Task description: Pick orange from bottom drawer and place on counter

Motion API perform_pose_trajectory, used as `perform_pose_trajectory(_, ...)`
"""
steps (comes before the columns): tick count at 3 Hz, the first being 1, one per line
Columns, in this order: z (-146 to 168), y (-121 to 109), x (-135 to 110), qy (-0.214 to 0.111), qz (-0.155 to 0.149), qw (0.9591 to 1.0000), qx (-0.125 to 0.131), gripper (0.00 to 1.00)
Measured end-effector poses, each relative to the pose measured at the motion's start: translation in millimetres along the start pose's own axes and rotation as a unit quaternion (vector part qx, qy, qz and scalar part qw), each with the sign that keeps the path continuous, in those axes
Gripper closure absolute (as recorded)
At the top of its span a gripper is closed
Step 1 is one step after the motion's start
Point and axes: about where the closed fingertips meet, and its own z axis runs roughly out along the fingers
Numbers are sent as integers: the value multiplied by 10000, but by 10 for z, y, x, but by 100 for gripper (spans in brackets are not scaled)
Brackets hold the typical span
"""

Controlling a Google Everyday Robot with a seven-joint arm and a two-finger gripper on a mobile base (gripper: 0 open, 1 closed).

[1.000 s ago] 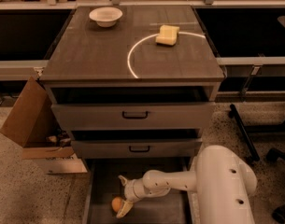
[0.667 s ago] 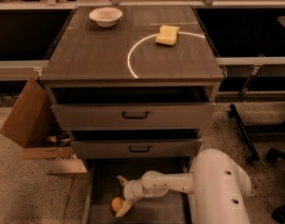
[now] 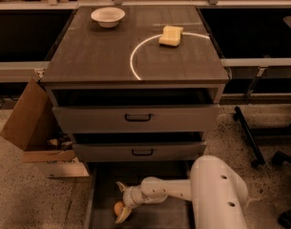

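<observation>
The orange [image 3: 118, 208] lies on the floor of the open bottom drawer [image 3: 104, 190], near its left front. My gripper [image 3: 120, 205] is down inside the drawer, right at the orange, with one finger behind it and one in front. My white arm [image 3: 212, 194] reaches in from the lower right. The counter [image 3: 97, 51] is the dark wood-grain cabinet top with a white arc line.
A white bowl [image 3: 108, 16] and a pale yellow sponge [image 3: 171, 36] sit on the counter. The two upper drawers [image 3: 138, 118] stick out slightly above the bottom one. A cardboard box [image 3: 33, 128] stands left of the cabinet. Black chair legs [image 3: 250, 137] are at the right.
The arm and gripper have shifted a little left and down. The orange stays in the same spot in the drawer.
</observation>
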Motion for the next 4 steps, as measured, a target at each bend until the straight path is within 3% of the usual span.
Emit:
perform_pose_trajectory(2, 159, 36, 133, 251, -56, 9995, -160, 41)
perform_pose_trajectory(3, 70, 70, 292, 407, -15, 9989, -223, 72)
perform_pose_trajectory(4, -45, 101, 391, 470, 37, 9986, -221, 95)
